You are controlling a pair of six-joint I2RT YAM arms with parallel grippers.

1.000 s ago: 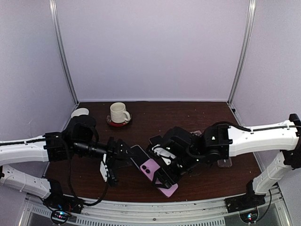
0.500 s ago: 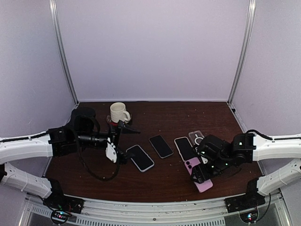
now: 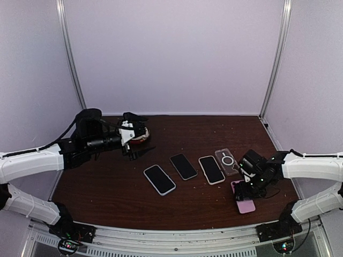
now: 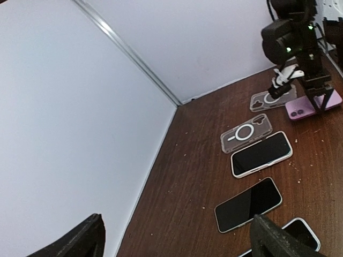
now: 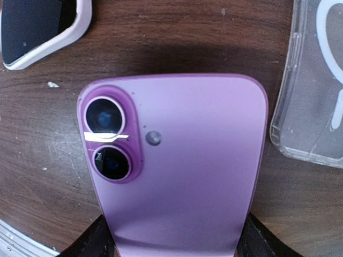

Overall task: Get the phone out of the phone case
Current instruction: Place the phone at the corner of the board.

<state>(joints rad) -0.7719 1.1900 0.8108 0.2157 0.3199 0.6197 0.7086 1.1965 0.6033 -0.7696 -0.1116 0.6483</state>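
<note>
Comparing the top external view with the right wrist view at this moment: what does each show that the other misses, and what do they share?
Only the top external view shows the left gripper, open at the back left, and the whole row of three face-up phones. Only the right wrist view shows the two camera lenses and a white sliver lying across them. Both show the purple phone lying back-up on the table, with the right gripper clasping its sides.
</note>
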